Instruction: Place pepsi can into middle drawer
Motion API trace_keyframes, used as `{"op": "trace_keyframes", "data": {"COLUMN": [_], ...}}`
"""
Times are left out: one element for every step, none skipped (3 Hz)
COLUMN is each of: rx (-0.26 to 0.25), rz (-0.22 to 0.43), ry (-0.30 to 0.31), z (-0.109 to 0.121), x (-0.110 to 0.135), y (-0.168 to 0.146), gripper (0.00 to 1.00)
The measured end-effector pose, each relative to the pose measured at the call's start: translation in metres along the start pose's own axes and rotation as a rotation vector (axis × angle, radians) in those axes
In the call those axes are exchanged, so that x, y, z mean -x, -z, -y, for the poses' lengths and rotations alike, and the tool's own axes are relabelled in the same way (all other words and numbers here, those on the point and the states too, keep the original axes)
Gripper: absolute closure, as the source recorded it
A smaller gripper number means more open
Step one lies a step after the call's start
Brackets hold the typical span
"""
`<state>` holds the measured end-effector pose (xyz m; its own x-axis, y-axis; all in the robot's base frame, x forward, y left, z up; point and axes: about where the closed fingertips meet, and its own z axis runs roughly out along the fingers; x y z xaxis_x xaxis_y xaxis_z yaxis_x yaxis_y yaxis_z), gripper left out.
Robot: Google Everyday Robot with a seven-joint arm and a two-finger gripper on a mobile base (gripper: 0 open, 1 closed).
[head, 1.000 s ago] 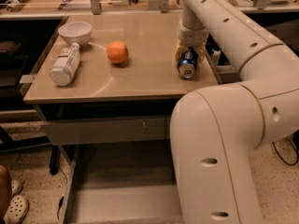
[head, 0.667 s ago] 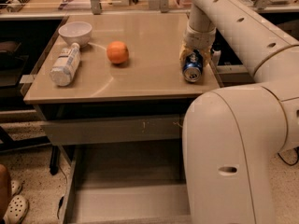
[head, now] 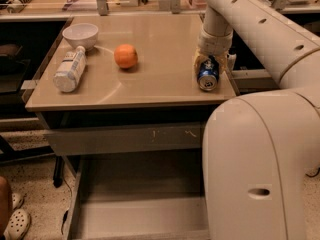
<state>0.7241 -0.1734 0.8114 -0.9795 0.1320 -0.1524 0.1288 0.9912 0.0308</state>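
Pepsi can gripped, not yet in the drawer.
Gripper is down at the desk's right edge, near the front-right corner. Jaws look closed narrow on the can, one either side; it lies on its side, silver end toward me, apparently on or just above the desktop. Middle drawer stands pulled out below the desk's front edge, floor bare, so the opening step looks done. Closed drawer front sits above it. Left, by my read: lift, carry past the front edge, lower in, release. Bottle, bowl and orange sit on the left half, well clear.
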Motion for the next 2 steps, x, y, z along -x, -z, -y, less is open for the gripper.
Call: {"op": "trace_keyframes", "data": {"rx": [-0.012, -0.021], "rz": [-0.006, -0.036], "ry": [0.010, 0.009], "z": [0.009, 0.022], "x": [-0.027, -0.064], "y": [0.008, 0.010], "gripper": [1.00, 1.00]}}
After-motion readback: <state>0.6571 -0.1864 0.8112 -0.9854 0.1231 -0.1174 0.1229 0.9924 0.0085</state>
